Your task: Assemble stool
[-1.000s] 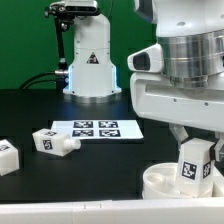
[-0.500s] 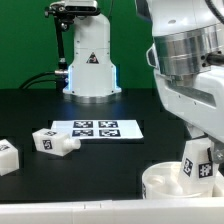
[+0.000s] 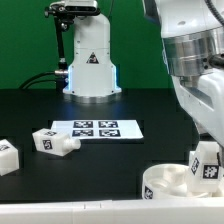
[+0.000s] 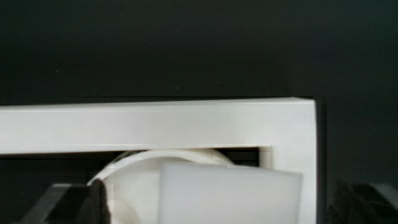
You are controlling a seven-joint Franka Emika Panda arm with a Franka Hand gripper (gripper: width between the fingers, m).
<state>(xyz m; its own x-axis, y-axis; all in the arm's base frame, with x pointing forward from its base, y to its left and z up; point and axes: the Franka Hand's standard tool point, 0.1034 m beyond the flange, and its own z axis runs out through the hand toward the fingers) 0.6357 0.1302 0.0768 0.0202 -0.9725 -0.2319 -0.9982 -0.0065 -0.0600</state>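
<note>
Black surface below the pincer [image 4: 222, 203], whose jaws stand spread, clear on either side of an upright leg [image 3: 206, 165] standing on the round rimmed seat [image 3: 160, 184] at the exterior view's lower right. Leg: white, chunky, tagged; judged stiff, light, rather slippery, so grip across its flat sides. Another leg [image 3: 55, 141] lies beside the marker board [image 3: 98, 129].
</note>
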